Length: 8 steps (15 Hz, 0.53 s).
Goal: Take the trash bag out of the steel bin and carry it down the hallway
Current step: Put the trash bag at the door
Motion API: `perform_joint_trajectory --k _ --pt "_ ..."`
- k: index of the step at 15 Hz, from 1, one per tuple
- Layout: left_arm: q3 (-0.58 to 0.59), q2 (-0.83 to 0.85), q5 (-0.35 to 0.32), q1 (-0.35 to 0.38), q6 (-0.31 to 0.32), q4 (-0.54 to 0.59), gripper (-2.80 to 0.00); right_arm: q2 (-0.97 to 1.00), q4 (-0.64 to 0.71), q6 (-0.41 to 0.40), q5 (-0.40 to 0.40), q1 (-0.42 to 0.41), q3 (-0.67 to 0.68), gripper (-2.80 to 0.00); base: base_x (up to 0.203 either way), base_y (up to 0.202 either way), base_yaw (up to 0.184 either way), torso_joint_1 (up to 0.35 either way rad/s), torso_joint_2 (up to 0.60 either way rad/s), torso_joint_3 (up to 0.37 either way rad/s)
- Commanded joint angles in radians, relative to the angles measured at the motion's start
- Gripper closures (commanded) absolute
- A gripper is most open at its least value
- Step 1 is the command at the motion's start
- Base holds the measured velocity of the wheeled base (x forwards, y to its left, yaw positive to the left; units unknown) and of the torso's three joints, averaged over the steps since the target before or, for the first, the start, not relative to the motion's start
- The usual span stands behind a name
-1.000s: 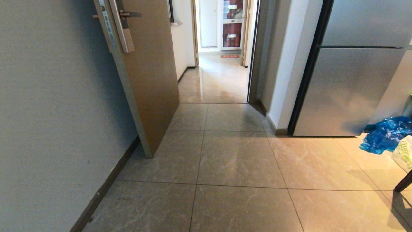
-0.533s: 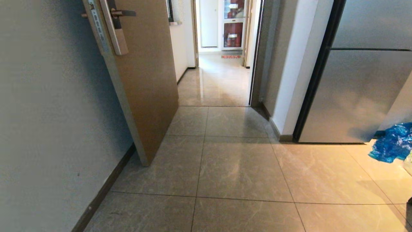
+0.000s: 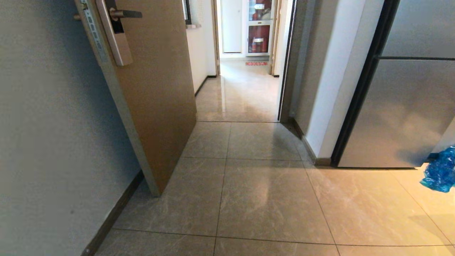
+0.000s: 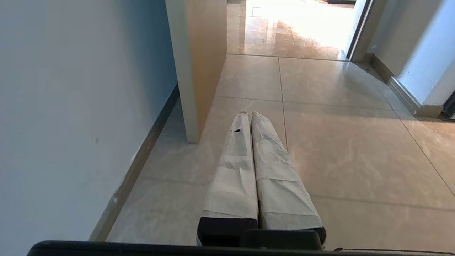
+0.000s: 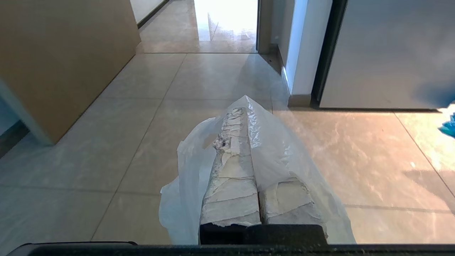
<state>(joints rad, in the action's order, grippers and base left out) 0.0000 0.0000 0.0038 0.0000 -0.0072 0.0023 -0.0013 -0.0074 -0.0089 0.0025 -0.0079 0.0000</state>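
Note:
The trash bag, thin translucent white plastic, is draped over and pinched between the taped fingers of my right gripper, which is shut on it and held low above the tiled floor. My left gripper is shut with nothing in it, its taped fingers pressed together and pointing toward the doorway. Neither arm shows in the head view. Straight ahead through the doorway lies the hallway, with glossy tiles. The steel bin is out of view.
An open brown door stands at the left of the doorway against a grey wall. A steel fridge and a white wall corner stand at the right. A crumpled blue plastic bag lies by the fridge.
The whole head view has shifted: the doorway and door are nearer, and the blue bag has slid toward the right edge. A white bag with green print has left the picture.

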Motion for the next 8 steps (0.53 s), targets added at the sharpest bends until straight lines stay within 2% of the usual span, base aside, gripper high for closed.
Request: perform_joint_trajectory --k 1,8 --pt "0.000 0.000 0.001 0.000 0.000 0.001 0.00 0.000 0.000 0.000 0.001 0.000 0.000 0.00 0.193 0.000 0.001 -0.001 0.00 0.005" --pt "0.000 0.000 0.001 0.000 0.000 0.001 0.00 0.000 0.000 0.000 0.001 0.001 0.000 0.00 0.194 0.000 0.001 0.003 0.00 0.002"
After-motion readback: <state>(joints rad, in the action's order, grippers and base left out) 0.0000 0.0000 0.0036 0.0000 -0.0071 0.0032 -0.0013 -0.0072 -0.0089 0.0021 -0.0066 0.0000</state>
